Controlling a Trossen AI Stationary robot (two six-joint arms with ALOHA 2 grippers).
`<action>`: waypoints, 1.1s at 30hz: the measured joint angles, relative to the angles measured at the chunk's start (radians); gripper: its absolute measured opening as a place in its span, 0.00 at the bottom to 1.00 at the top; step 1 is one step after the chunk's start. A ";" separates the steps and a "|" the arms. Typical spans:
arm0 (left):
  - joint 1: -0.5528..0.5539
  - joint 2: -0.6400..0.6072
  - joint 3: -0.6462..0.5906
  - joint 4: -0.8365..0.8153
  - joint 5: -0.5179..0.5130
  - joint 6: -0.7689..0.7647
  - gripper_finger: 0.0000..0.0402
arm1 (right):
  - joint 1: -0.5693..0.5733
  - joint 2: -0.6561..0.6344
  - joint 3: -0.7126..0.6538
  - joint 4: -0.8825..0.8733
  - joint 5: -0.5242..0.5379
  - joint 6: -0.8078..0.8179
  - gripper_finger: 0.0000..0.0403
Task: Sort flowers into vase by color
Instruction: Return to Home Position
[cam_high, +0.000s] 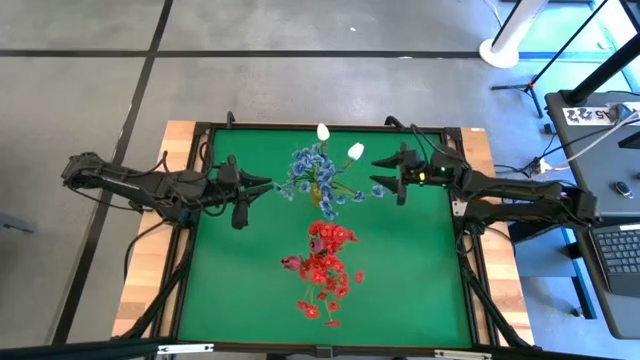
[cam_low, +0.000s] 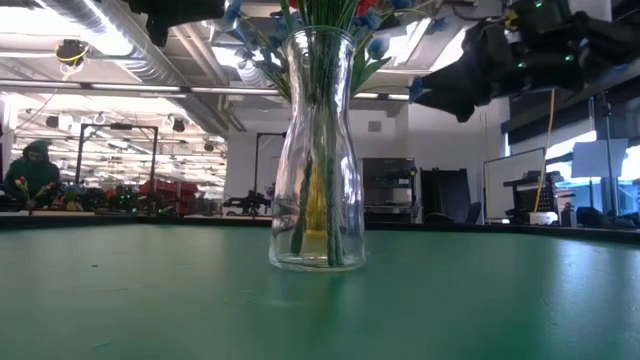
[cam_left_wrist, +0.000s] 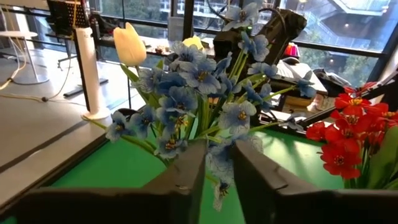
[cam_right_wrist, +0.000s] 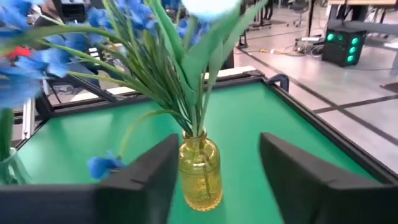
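- Clear vase (cam_low: 318, 200) stands closest, holding the red flowers (cam_high: 325, 262) at 6 o'clock on the counter (cam_high: 230, 290).
- Yellow vase (cam_right_wrist: 200, 168) at 12 o'clock holds the blue flowers (cam_high: 312, 170) and white buds (cam_high: 355, 152).
- Left end effector (cam_high: 266, 184), at 9 o'clock of the blue flowers, is slightly parted and empty; right end effector (cam_high: 376, 175), at 3 o'clock, gapes wide, empty.
- Judged best: draw each arm straight outward first, clear of blossoms, then fold home.

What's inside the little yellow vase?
Green stems of blue flowers and white tulips stand in the yellow vase. Their lower ends are hard to see through the tinted glass.
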 joint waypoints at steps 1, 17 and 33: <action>0.000 0.000 0.000 0.001 0.000 0.002 0.17 | 0.013 -0.019 -0.005 -0.009 0.022 0.000 0.53; -0.062 -0.326 -0.174 0.046 -0.010 0.009 0.00 | 0.409 -0.519 -0.021 -0.411 0.606 -0.108 0.01; -0.058 -0.370 -0.417 0.289 0.068 0.005 0.00 | 0.630 -0.837 -0.304 -0.287 0.712 -0.175 0.01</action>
